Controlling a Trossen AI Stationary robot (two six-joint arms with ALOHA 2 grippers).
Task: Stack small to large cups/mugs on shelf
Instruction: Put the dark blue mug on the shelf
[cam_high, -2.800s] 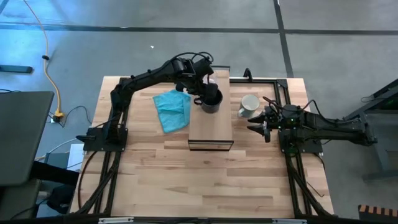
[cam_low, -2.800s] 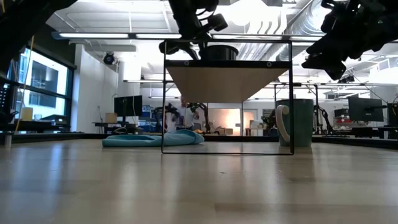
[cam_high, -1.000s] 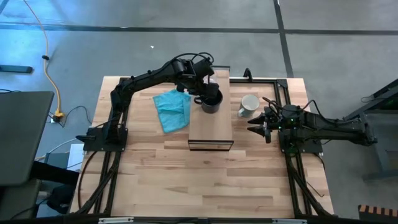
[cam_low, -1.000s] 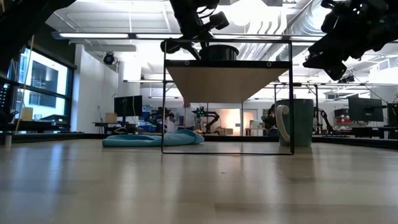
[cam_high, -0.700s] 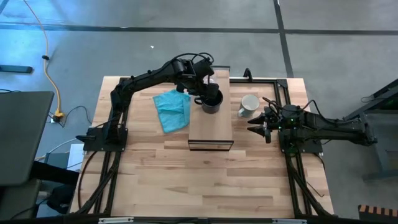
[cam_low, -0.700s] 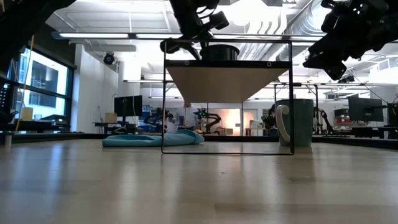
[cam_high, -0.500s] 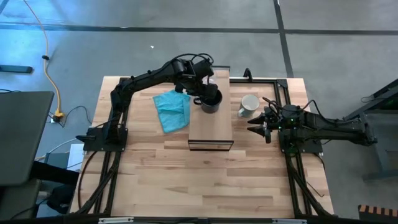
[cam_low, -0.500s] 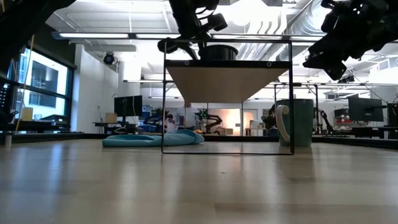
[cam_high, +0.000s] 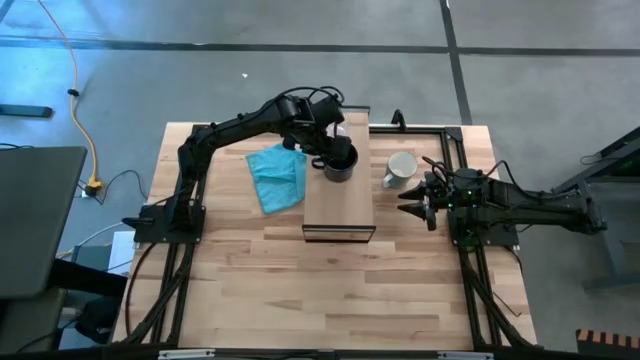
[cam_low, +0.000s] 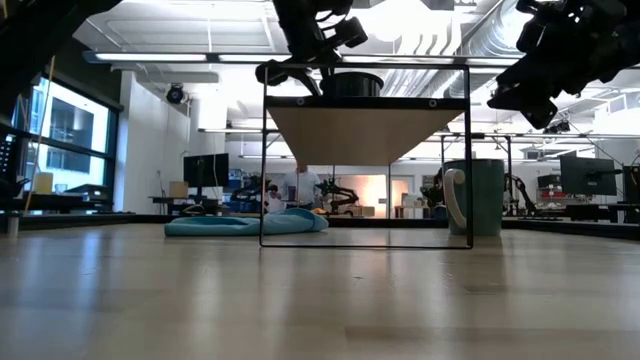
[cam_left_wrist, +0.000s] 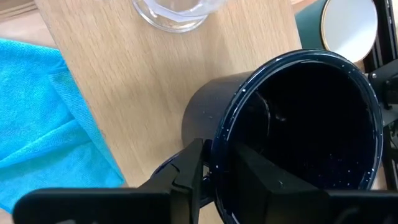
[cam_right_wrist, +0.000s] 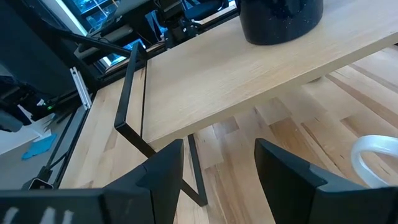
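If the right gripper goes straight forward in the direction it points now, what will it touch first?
Most likely the shelf: in the right wrist view the open right gripper points at its dark front frame and light-wood top. The black mug stands farther along on the shelf. The white mug lies off to one side, though depth is uncertain.

The shelf (cam_high: 338, 195) is standing on the desk (cam_high: 320, 290) toward its far edge, about midway between the side edges. The mug (cam_high: 340, 161) is sitting on the shelf's far half, with the glass cup (cam_left_wrist: 177, 11) just behind it. The cloth (cam_high: 276, 176) is lying beside the shelf toward the left edge. The second mug (cam_high: 401, 168) is standing on the desk toward the right edge.
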